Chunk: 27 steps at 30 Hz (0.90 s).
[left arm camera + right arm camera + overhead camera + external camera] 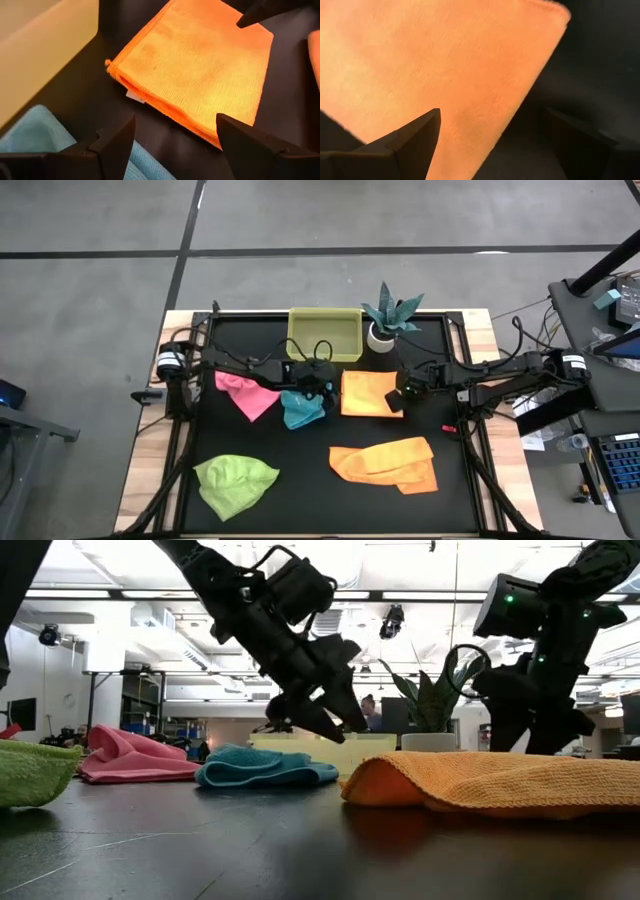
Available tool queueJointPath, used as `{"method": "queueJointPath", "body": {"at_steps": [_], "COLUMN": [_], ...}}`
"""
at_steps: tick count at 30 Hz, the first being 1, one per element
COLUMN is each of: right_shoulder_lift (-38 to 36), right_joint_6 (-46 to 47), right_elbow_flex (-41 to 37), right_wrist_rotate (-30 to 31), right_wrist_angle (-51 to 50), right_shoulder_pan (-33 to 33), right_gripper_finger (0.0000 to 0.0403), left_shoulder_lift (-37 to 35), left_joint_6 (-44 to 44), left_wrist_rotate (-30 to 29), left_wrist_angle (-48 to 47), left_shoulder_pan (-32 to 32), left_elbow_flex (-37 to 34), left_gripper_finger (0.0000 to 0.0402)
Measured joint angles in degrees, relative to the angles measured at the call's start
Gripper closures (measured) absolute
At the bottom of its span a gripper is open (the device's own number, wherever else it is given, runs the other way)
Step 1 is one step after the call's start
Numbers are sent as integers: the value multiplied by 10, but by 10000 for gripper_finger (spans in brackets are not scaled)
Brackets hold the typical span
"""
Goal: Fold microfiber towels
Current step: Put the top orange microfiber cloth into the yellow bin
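At counter centre, folded orange towel lies flat; left gripper at its 9 o'clock, right gripper at 3, both spread, empty. Blue towel bunched beneath left.

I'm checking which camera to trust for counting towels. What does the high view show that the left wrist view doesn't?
Only the high view shows the pink towel, the lime green towel, the loose orange towel, the plant, and both arms whole, with the right gripper at the folded towel's right edge. Only the left wrist view shows a small white tag at the folded orange towel's edge. Both show that folded towel, the turquoise towel, the yellow tray and the open left gripper.
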Motion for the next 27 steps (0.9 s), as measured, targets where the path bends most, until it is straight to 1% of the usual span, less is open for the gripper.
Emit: {"method": "queueJointPath", "body": {"at_steps": [5,9,13,16,20,27], "right_shoulder_lift": [0,0,0,1,2,5], "right_joint_6": [2,-1,0,-3,-5,-4], "right_elbow_flex": [-1,-4,-7,-8,-9,-12], "right_wrist_rotate": [30,31,36,36,37,40], "right_wrist_angle": [3,15,15,15,14,29], "right_shoulder_pan": [-1,-4,-4,-4,-4,-4], "right_gripper_finger": [64,64,64,64,64,64], "left_shoulder_lift": [0,10,38,54,64,80], "left_joint_6": [-21,-29,-42,-55,-57,-71], "left_wrist_rotate": [-6,-11,-13,-37,-50,-41], "left_wrist_angle": [21,64,68,65,73,97], "left_shoulder_pan": [1,1,1,3,5,5], "left_elbow_flex": [-1,-3,3,5,5,12], "left_gripper_finger": [141,153,169,177,178,179]}}
